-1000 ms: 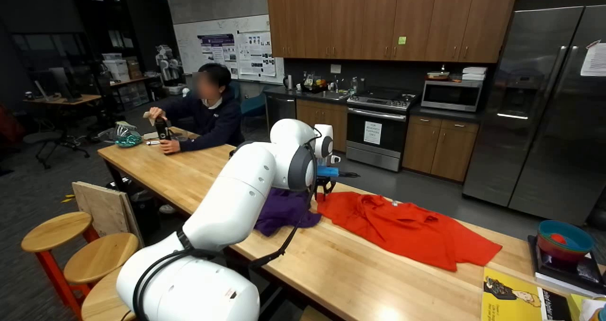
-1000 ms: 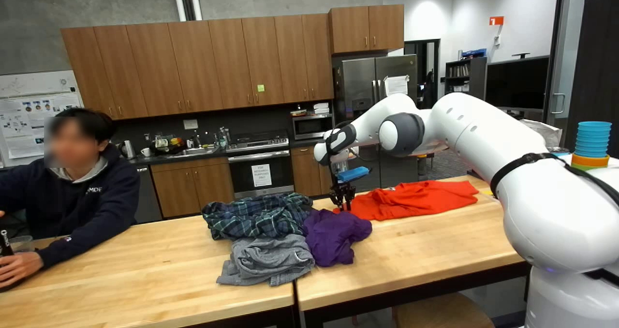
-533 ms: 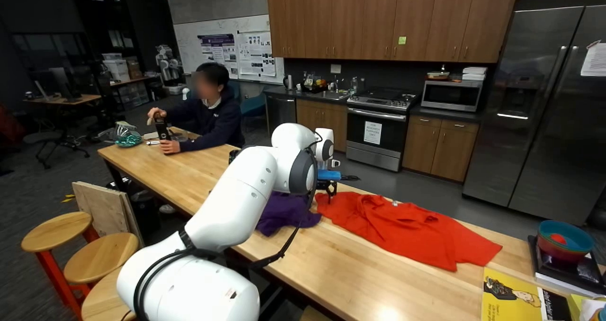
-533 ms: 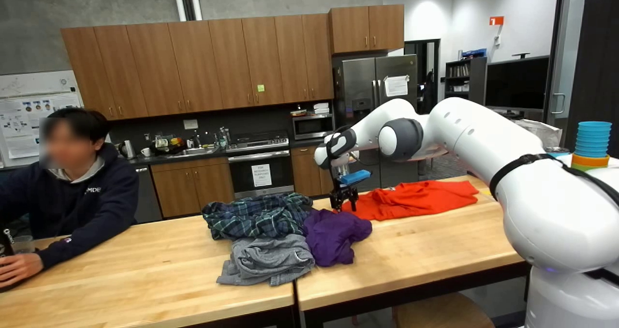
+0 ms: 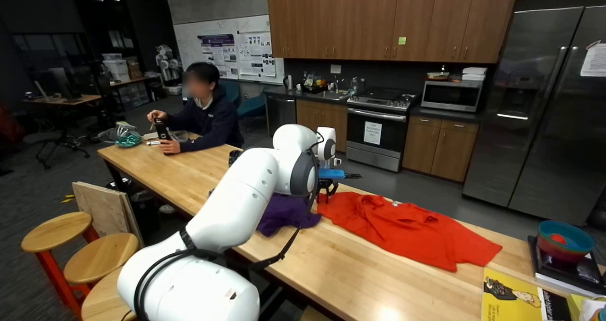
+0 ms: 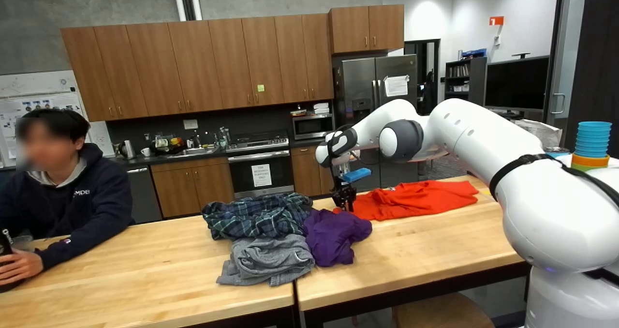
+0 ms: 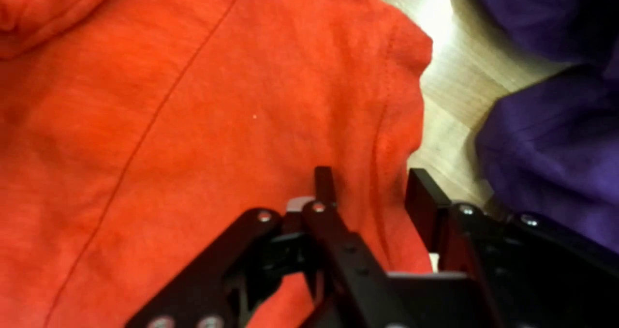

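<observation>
A red shirt lies spread on the wooden table in both exterior views. My gripper points down at the shirt's end nearest the purple garment. In the wrist view the gripper is open, its black fingers apart. One finger is over the red cloth, the other at its edge beside bare wood. A folded strip of red cloth lies between the fingers, not pinched. Whether the fingertips touch the cloth I cannot tell. The purple garment lies to the right, apart from the fingers.
A plaid garment and a grey garment lie bunched against the purple one. A person sits at the table's far end. A yellow book and stacked bowls stand at the near right.
The arm has sunk slightly. The gripper's fingers show at a different angle or spread than half a second ago, over the same end of the shirt. The person has leaned to the left.
</observation>
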`<state>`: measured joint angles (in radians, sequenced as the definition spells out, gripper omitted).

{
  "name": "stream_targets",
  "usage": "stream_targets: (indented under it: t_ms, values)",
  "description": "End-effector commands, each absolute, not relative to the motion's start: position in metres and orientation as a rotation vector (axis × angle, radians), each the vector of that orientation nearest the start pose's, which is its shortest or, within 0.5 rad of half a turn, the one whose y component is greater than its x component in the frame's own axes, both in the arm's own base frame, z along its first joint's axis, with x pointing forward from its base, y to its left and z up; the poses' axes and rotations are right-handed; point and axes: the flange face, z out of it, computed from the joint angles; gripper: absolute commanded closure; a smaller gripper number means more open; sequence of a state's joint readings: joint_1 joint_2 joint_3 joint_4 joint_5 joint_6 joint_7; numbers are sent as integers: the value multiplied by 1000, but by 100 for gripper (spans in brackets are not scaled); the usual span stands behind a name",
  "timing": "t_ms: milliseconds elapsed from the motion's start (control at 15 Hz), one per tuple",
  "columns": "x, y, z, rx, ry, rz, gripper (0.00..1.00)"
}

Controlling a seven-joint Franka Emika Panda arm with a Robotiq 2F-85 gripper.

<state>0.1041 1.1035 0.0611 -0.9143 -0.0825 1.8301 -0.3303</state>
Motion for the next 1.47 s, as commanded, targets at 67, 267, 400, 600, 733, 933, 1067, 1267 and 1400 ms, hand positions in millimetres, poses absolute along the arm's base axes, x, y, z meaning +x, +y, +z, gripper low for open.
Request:
stream_targets:
  t_ms: [67,267,400,600,733,933,1067,1267,1400]
  values:
    - [767,97,202,-3015,-806,257,95]
    - [769,96,206,-3010,-813,241,100]
    - [770,95,206,-3006,-826,245,74]
    - [769,95,203,-2993,-858,263,63]
    - [768,96,201,-2989,-875,273,50]
    - [769,96,196,-2986,-896,275,31]
    - [769,95,192,-2981,-905,275,16]
    - [770,97,187,-2973,-938,265,47]
    - [771,97,186,-2966,-961,260,43]
